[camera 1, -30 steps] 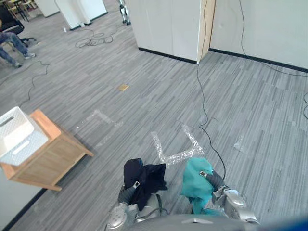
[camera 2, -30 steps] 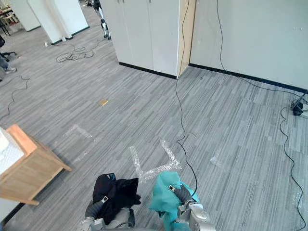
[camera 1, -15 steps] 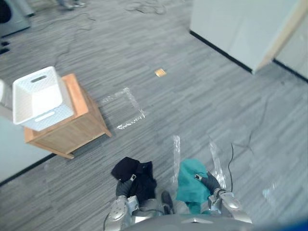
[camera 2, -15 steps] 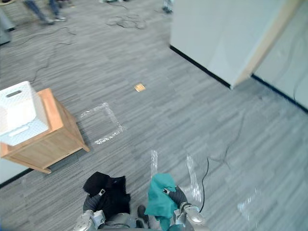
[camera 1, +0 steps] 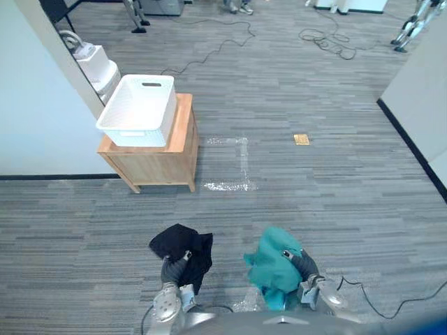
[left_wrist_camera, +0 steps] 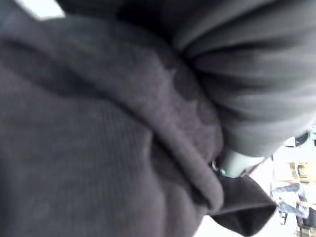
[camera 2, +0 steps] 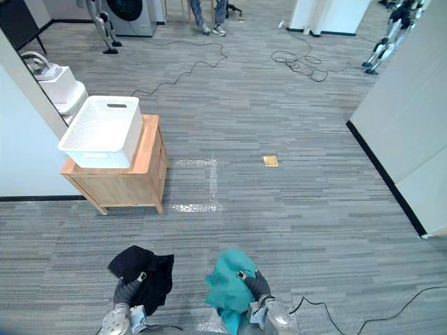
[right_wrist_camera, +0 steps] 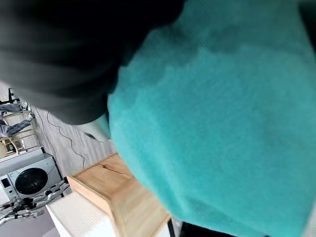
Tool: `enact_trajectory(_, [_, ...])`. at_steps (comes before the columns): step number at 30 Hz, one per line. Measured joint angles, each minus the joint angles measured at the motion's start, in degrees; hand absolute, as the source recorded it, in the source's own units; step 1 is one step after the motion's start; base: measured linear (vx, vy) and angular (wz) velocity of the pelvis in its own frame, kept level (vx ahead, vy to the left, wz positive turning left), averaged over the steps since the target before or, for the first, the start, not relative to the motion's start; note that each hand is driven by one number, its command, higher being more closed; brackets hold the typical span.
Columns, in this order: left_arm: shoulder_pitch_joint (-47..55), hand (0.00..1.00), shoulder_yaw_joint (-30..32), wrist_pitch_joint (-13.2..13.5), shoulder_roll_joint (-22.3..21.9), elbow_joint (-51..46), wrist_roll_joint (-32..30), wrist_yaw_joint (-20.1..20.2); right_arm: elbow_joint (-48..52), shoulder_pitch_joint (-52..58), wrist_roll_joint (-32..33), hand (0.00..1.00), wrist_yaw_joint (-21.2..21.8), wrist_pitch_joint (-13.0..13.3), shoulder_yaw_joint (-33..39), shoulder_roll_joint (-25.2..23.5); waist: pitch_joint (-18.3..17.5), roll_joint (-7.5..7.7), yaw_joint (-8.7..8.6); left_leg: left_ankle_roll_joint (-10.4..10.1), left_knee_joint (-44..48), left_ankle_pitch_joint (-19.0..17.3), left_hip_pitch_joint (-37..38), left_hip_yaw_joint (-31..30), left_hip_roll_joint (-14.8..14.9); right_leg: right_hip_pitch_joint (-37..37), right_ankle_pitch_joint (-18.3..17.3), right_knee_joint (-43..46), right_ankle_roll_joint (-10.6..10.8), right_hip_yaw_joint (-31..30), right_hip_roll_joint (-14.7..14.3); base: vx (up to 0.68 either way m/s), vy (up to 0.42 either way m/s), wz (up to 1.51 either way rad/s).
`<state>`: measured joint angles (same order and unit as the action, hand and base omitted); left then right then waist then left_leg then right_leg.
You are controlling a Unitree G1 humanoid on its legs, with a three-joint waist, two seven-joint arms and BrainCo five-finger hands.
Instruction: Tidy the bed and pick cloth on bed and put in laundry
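Observation:
A black cloth [camera 1: 180,246] hangs bunched from my left hand [camera 1: 170,269], low in the eye views. Beside it, a teal cloth [camera 1: 272,266] drapes over my right hand [camera 1: 306,264]. A pale fingertip [camera 1: 187,256] shows on top of the black cloth, and another fingertip [camera 1: 285,253] on the teal one, so each hand pinches its cloth. The left wrist view shows the black cloth [left_wrist_camera: 89,148] against the hand, the right wrist view the teal cloth [right_wrist_camera: 222,123]. Ahead to the left, a white laundry basket [camera 1: 138,109] stands on a low wooden cabinet [camera 1: 159,159], well apart from both hands.
A pale wall [camera 1: 35,105] runs along the left, with a white appliance [camera 1: 94,63] behind the cabinet. Tape marks [camera 1: 235,164] and a small yellow tile [camera 1: 301,139] lie on the grey floor. Cables [camera 1: 332,40] trail at the back, near a person's legs [camera 2: 208,15]. A white partition [camera 2: 412,118] stands on the right.
The whole view has swung round as the camera moved: the cabinet and basket now lie ahead to the left, nearer the middle. Both cloths remain in my hands.

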<state>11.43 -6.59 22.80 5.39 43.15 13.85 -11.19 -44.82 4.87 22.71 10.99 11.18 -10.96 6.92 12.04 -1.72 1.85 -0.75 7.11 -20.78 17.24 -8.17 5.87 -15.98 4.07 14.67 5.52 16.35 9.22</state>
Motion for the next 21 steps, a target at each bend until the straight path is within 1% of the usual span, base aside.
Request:
enact_trajectory(1, [0.12,1.00,-0.10,1.53,-0.53,0.13,0.00,1.54,-0.07,-0.79,0.83,1.00,-0.12,-0.04,0.25,0.50,0.38,-1.12,0.14,-0.22,3.62,0.87,-0.99,2.16,1.33,-1.70,-3.42,4.87,-4.91,0.25,-1.10,0.51,-0.509,0.10])
enact_trajectory(2, [0.05,1.00,-0.15,1.69,-0.76,0.19,0.11,2.27,-0.05,-1.28,1.35,1.00,-0.16,-0.09,0.59,0.61,0.40,-1.33,-0.33,-0.73,7.83,2.09,-3.01,3.00,2.04,-1.33,-4.78,5.62,-6.30,1.11,-1.43,0.44,-0.424,0.08])
enact_trajectory(3, [0.13,1.00,-0.18,1.93,-0.86,0.19,0.18,2.59,0.10,-1.70,1.39,1.00,-0.18,-0.16,0.77,0.91,0.32,-1.42,-0.83,-0.57,11.61,3.13,-4.66,3.17,2.29,-0.60,-5.46,5.54,-6.54,1.84,-1.57,0.42,-0.431,0.32])
enact_trajectory(4, [0.24,1.00,-0.19,2.81,-1.09,0.12,0.35,3.83,0.85,-1.17,1.38,1.00,-0.19,-0.20,0.99,0.89,0.41,-1.81,-1.29,-3.15,24.52,8.36,-10.58,4.66,3.89,2.75,-7.14,3.50,-7.24,3.39,-2.69,0.31,-0.310,0.36])
enact_trajectory(5, [0.37,1.00,-0.19,3.06,-1.37,-0.11,0.39,4.27,1.18,-0.70,1.37,1.00,-0.17,-0.21,0.91,0.89,0.53,-2.29,-1.36,-4.28,30.11,11.68,-13.21,5.03,5.12,4.90,-7.44,1.48,-7.50,4.13,-3.78,0.44,-0.414,0.40])
enact_trajectory(6, [1.12,1.00,-0.20,3.25,-1.90,-1.20,0.31,4.86,1.24,0.06,1.30,1.00,-0.20,-0.38,0.55,1.01,0.73,-2.60,-1.30,-4.76,38.09,16.49,-16.98,5.76,6.99,8.60,-7.43,-2.20,-7.49,5.04,-5.54,0.35,-0.260,0.25])
enact_trajectory(7, [2.64,1.00,-0.30,3.36,-2.49,-3.81,0.01,5.15,1.24,0.26,1.14,1.00,-0.28,-1.19,0.14,1.28,1.10,-2.98,-0.69,-4.49,48.15,15.29,-22.37,7.56,8.42,13.44,-7.43,-6.56,-7.49,5.21,-7.25,0.34,-0.238,0.15])
enact_trajectory(8, [3.03,1.00,-0.36,3.36,-2.56,-4.34,0.03,5.25,1.27,0.25,1.14,1.00,-0.32,-1.35,0.12,1.27,1.24,-2.75,-0.68,-4.41,49.37,14.89,-23.40,8.12,8.36,14.25,-7.44,-7.09,-7.50,5.20,-7.35,0.34,-0.219,0.05])
enact_trajectory(9, [4.47,1.00,-0.62,3.35,-2.58,-6.52,0.08,6.09,1.31,0.22,1.13,1.00,-0.43,-1.75,0.04,1.30,1.68,-2.11,-0.47,-4.81,51.44,13.29,-26.92,10.18,7.87,17.06,-7.56,-9.39,-7.69,5.22,-7.80,0.31,-0.191,-0.06])
enact_trajectory(10, [5.27,1.00,-0.82,3.21,-2.57,-8.25,0.14,6.34,1.84,0.25,1.06,1.00,-0.58,-2.13,0.08,1.53,1.75,-2.24,0.07,-5.02,49.25,11.89,-29.31,12.28,7.00,19.30,-7.73,-11.29,-7.95,5.20,-8.15,0.30,-0.173,-0.11])
enact_trajectory(11, [5.57,1.00,-0.85,3.21,-2.64,-8.69,0.14,6.36,2.38,0.37,0.89,1.00,-0.64,-2.32,0.10,1.81,1.87,-2.18,0.37,-4.90,46.61,11.39,-29.98,13.49,6.47,20.26,-7.77,-12.09,-7.98,5.14,-8.28,0.29,-0.117,-0.24])
enact_trajectory(12, [5.55,1.00,-0.85,3.02,-2.63,-8.82,0.47,6.39,3.41,0.41,0.61,1.00,-0.65,-2.81,0.09,2.47,1.87,-2.47,1.00,-4.89,39.00,10.61,-30.28,16.54,5.25,22.03,-7.71,-13.11,-7.83,4.98,-8.29,0.28,-0.061,-0.17])
enact_trajectory(13, [5.58,1.00,-0.81,2.64,-2.59,-9.27,1.33,6.33,3.97,0.32,0.57,1.00,-0.57,-3.00,0.19,2.85,1.75,-2.62,0.97,-4.64,28.87,10.69,-29.86,19.79,3.73,23.15,-8.15,-14.19,-7.45,5.15,-8.25,0.27,-0.036,-0.10])
enact_trajectory(14, [5.58,1.00,-0.80,2.56,-2.61,-9.81,1.40,6.27,4.49,0.33,0.54,1.00,-0.52,-3.05,0.32,2.99,1.74,-2.64,0.94,-4.58,23.07,11.12,-29.18,21.36,2.86,23.69,-8.43,-14.51,-7.23,5.26,-8.23,0.28,0.008,0.05])
enact_trajectory(15, [5.54,1.00,-0.84,2.51,-2.61,-10.88,2.11,6.29,5.23,0.38,-0.04,1.00,-0.15,-2.94,0.38,3.30,1.70,-2.69,0.90,-3.65,11.43,13.87,-27.87,24.30,1.30,24.64,-8.80,-15.25,-7.09,5.78,-8.27,0.37,0.069,0.15])
enact_trajectory(16, [5.53,1.00,-1.12,2.49,-2.58,-11.13,3.30,6.30,5.37,0.62,-0.65,1.00,0.00,-2.88,0.58,3.36,1.55,-2.78,0.90,-3.30,2.33,17.52,-26.64,27.13,0.08,25.80,-9.35,-15.98,-6.58,6.73,-8.39,0.41,0.093,0.23])
enact_trajectory(17, [5.29,1.00,-1.33,2.45,-2.56,-11.15,3.75,6.31,5.38,0.78,-0.84,1.00,0.00,-2.86,0.72,3.36,1.51,-2.85,0.90,-2.89,-0.38,19.13,-26.30,28.37,-0.21,26.62,-9.81,-16.06,-6.23,7.25,-8.41,0.38,0.104,0.42])
enact_trajectory(18, [4.72,1.00,-1.86,2.43,-2.44,-11.24,4.01,6.32,5.49,1.35,-1.22,1.00,0.00,-2.71,1.04,3.26,1.36,-2.82,0.90,-0.54,-2.10,22.28,-26.18,30.74,-0.31,27.73,-10.96,-15.92,-5.17,8.61,-8.22,0.36,0.105,0.64])
enact_trajectory(19, [4.17,1.00,-2.39,2.42,-2.43,-11.59,4.32,6.33,5.76,2.19,-1.60,1.00,0.02,-2.62,1.21,3.27,0.95,-2.35,0.64,2.42,-2.39,24.77,-26.14,33.32,-0.68,28.57,-12.21,-15.84,-3.77,9.93,-7.44,0.37,0.109,0.74])
enact_trajectory(20, [3.86,1.00,-2.44,2.41,-2.48,-11.92,4.33,6.31,5.69,2.39,-1.64,1.00,0.01,-2.63,1.23,3.26,0.68,-1.97,0.71,3.97,-2.53,24.96,-26.25,34.02,-1.56,28.72,-12.82,-15.66,-3.11,10.65,-6.74,0.54,0.178,0.66])
enact_trajectory(21, [3.79,1.00,-2.36,2.42,-2.28,-13.14,4.65,6.27,5.76,2.40,-1.90,1.00,0.06,-2.61,1.16,2.95,0.06,-0.45,1.21,5.78,-2.75,24.34,-26.41,34.02,-3.61,28.67,-13.54,-15.46,-1.94,11.30,-4.94,0.43,0.151,0.34])
